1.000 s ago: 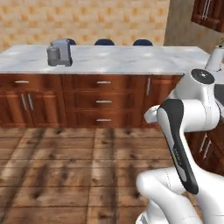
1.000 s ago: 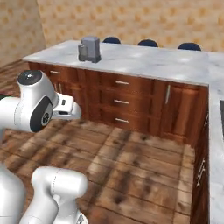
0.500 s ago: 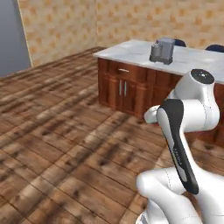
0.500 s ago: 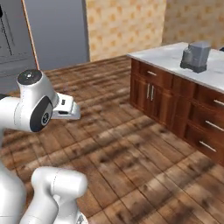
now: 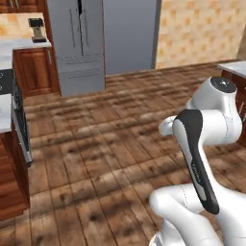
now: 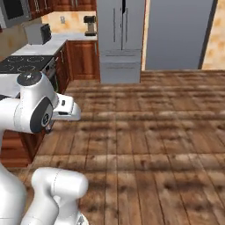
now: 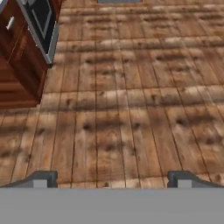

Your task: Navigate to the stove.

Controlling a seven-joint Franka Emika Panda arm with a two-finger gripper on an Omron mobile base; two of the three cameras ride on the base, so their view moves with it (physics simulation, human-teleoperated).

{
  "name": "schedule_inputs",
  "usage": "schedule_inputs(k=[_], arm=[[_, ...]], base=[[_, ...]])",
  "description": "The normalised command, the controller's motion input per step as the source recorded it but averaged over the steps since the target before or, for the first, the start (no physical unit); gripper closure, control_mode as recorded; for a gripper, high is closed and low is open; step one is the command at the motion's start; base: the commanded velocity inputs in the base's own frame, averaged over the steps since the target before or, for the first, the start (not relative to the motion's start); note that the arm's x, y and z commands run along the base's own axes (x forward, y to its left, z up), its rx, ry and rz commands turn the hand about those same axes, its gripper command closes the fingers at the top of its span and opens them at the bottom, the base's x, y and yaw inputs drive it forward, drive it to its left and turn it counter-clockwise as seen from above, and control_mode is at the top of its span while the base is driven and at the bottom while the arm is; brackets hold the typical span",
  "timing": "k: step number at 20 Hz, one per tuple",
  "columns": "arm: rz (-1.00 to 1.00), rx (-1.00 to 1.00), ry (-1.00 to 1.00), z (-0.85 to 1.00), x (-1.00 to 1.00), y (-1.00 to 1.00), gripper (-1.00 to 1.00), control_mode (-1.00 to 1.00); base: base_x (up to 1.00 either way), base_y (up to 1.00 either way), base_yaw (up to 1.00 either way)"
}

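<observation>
Over bare floor | claw (image 7: 109, 179) spread wide, holding nothing | stove (image 7: 41, 22) upper-left

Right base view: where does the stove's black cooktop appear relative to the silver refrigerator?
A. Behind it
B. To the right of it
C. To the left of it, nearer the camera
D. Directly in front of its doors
C: the stove sits at the left edge, with the refrigerator farther back and to its right.

Wood plank floor (image 6: 145, 123), steel fridge (image 6: 121, 39) (double-door), cherry cabinets (image 6: 83, 59).
</observation>
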Motion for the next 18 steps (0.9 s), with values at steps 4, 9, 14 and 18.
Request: schedule_inputs(k=[4,9,14,18], arm=[[0.0,0.0,0.0,0.0,0.0,0.0,-1.0,1.0],[0.0,0.0,0.0,0.0,0.0,0.0,-1.0,1.0],[0.0,0.0,0.0,0.0,0.0,0.0,-1.0,1.0],[0.0,0.0,0.0,0.0,0.0,0.0,-1.0,1.0]], base=[[1.0,-0.2,0.55],[1.0,-0.26,0.31],[1.0,-0.23,0.31],[1.0,-0.23,0.32]])
